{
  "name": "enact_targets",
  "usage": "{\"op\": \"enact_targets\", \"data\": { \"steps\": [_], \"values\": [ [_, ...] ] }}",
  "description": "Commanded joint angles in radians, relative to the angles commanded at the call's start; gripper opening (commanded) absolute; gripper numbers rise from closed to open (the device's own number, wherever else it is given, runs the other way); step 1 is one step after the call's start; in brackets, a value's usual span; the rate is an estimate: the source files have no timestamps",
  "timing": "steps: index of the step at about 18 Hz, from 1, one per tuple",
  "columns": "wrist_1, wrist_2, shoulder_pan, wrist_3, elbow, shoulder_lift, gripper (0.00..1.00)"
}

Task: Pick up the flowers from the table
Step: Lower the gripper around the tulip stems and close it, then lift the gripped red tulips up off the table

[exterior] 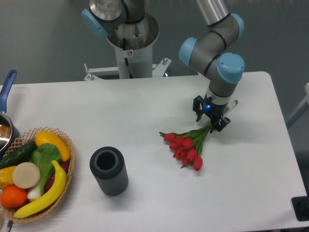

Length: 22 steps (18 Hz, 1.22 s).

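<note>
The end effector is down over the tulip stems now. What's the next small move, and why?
Probably close the end effector fully on the stems, then lift a little. Its fingers sit either side of the green stems of the flowers, low over the table, and the bunch lies flat with its red buds pointing toward the near edge. Whether the stems are already pinched cannot be told from this view.

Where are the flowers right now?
The flowers lie on the white table, right of centre in the camera view, red buds toward the dark ribbed cylinder. Their stems run up and right into the hand, which straddles them.
</note>
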Motion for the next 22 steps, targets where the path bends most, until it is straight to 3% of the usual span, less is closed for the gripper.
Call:
{"op": "enact_targets", "data": {
  "steps": [6,12,17,22],
  "values": [
    [0.0,0.002,0.0,-0.031,0.002,0.002,0.27],
    [-0.002,0.002,-0.002,-0.092,0.012,0.005,0.18],
    [-0.002,-0.003,0.0,-0.101,0.015,0.017,0.17],
    [0.0,-0.058,0.0,-0.106,0.025,0.084,0.17]
  ]
}}
